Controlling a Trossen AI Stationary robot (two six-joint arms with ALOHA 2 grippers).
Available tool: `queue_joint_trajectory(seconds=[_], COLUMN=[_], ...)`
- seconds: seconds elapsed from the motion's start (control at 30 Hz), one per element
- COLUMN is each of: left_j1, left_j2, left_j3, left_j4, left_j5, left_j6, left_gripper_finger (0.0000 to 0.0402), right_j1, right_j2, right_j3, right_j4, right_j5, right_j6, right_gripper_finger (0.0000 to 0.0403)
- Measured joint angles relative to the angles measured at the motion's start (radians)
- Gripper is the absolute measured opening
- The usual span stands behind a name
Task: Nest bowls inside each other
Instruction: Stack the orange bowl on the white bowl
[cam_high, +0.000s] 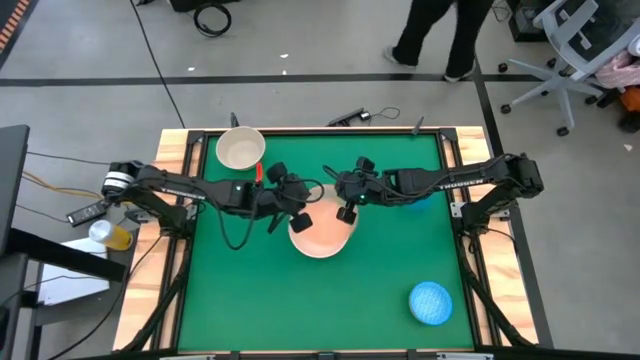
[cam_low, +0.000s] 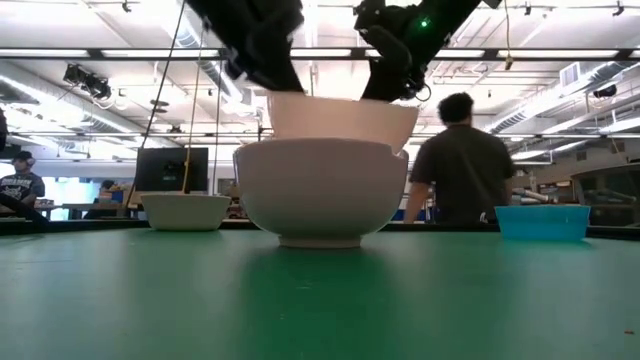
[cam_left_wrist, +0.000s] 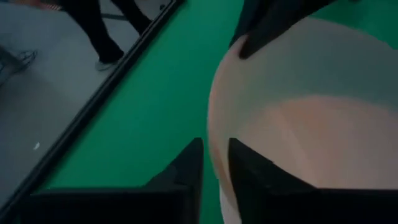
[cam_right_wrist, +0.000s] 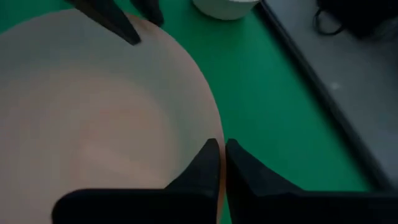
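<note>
A tan-orange bowl (cam_high: 322, 236) sits upright at the table's middle. Its lower part is sunk into a large white bowl (cam_low: 322, 195), which stands on the green mat. My right gripper (cam_right_wrist: 222, 163) reaches in from the right and is shut on the tan-orange bowl's rim. My left gripper (cam_left_wrist: 214, 163) comes from the left and is open. It has one finger inside the opposite rim and one outside, and a little room shows beside the wall. My right gripper pinches the tan-orange bowl's rim (cam_right_wrist: 214, 134) on the bowl's right side, one finger inside and one outside. The fingers slant down from the table's right. The bowl stays upright, its base hidden inside the white bowl. My left gripper straddles the left rim (cam_left_wrist: 214, 143); whether a finger touches it I cannot tell.
A cream bowl (cam_high: 240, 150) stands at the far left of the mat. A speckled blue bowl (cam_high: 431, 302) sits at the near right, and another blue bowl (cam_low: 543, 220) sits under my right arm. A person (cam_high: 440, 35) walks beyond the far edge.
</note>
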Motion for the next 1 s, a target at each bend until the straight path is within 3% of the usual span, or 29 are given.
queue_joint_trajectory(seconds=[0.17, 0.3, 0.47, 0.6, 0.9, 1.0], left_j1=[-0.032, -0.063, -0.063, -0.037, 0.062, 0.08], left_j2=[-0.05, -0.1, -0.126, -0.115, -0.109, -0.091], left_j3=[0.082, 0.095, 0.095, 0.05, -0.036, -0.036], left_j4=[-0.076, -0.088, -0.177, -0.123, -0.075, -0.091], left_j5=[-0.019, -0.017, -0.031, -0.033, -0.021, -0.007], left_j6=[0.054, 0.086, 0.075, 0.068, 0.048, 0.052], left_gripper_finger=[0.0146, 0.0172, 0.0177, 0.0178, 0.0178, 0.0178], right_j1=[-0.003, -0.01, -0.024, -0.025, 0.002, 0.006], right_j2=[0.001, 0.0, 0.0, 0.0, 0.0, 0.0], right_j3=[-0.034, -0.121, -0.186, -0.245, -0.272, -0.272], right_j4=[0.075, 0.201, 0.289, 0.398, 0.421, 0.419], right_j5=[-0.081, -0.171, -0.154, -0.121, -0.128, -0.051], right_j6=[0.073, 0.131, 0.108, 0.059, 0.009, 0.043], right_gripper_finger=[0.001, 0.001, 0.001, 0.0018, 0.0108, 0.0152])
